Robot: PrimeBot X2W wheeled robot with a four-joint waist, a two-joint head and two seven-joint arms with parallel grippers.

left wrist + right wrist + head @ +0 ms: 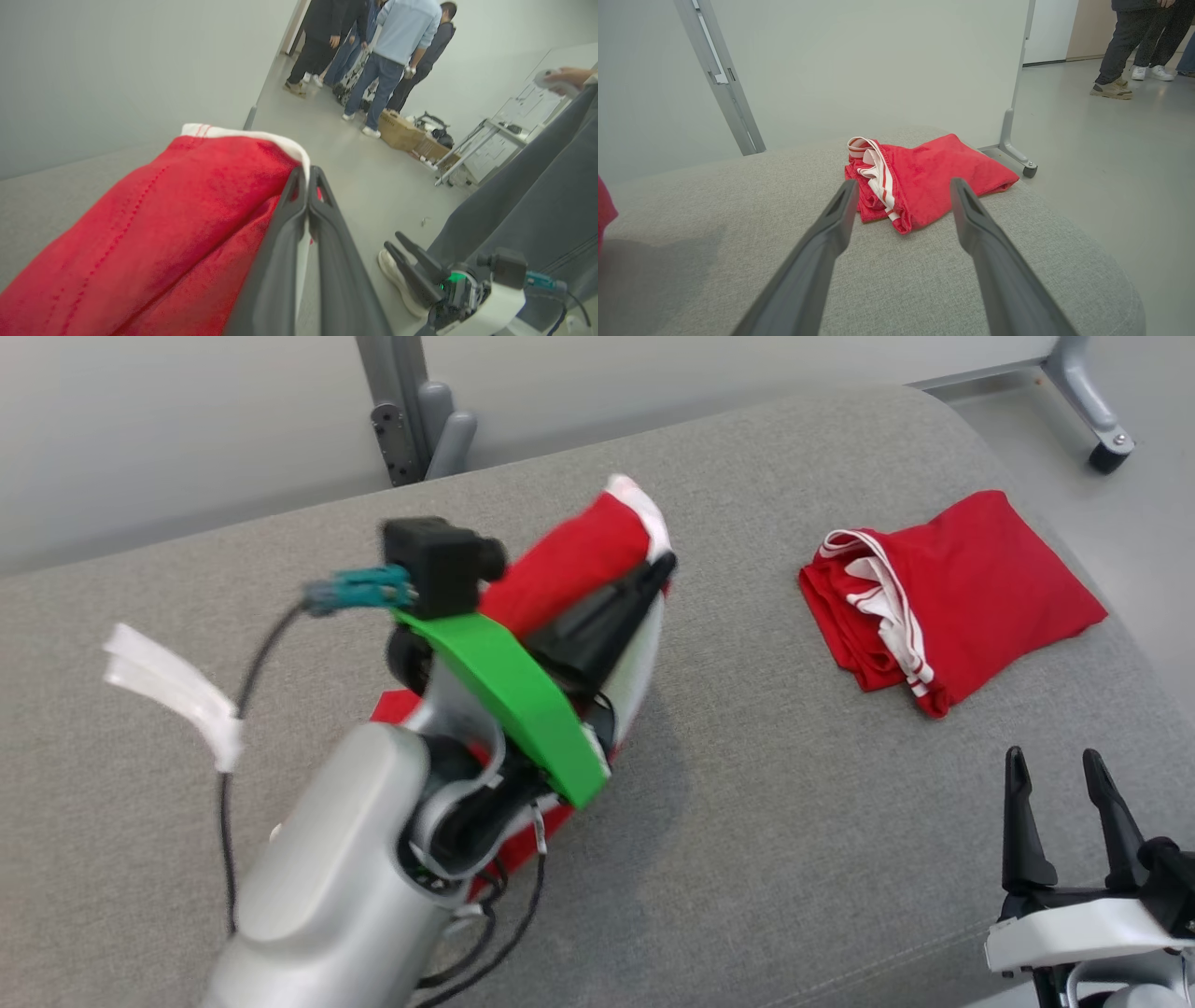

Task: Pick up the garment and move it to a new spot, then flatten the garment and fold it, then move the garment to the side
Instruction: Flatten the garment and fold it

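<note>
My left tool (pixel 308 175) is clamped on the red, white-trimmed cloth garment (pixel 163 224), lifted off the grey fabric cushion (pixel 747 859) (mid-carry, I judge). Flattening and folding are not yet done. My right tool (pixel 1053 761) gapes wide, empty.

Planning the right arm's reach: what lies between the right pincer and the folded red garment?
Bare grey cushion separates the right pincer from the folded garment, in the right wrist view.

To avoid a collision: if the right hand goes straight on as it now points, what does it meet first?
The open right hand points at the folded red garment on the grey cushion, so probably that first. Depth is unclear: angled downward, it might touch the cushion sooner.
</note>
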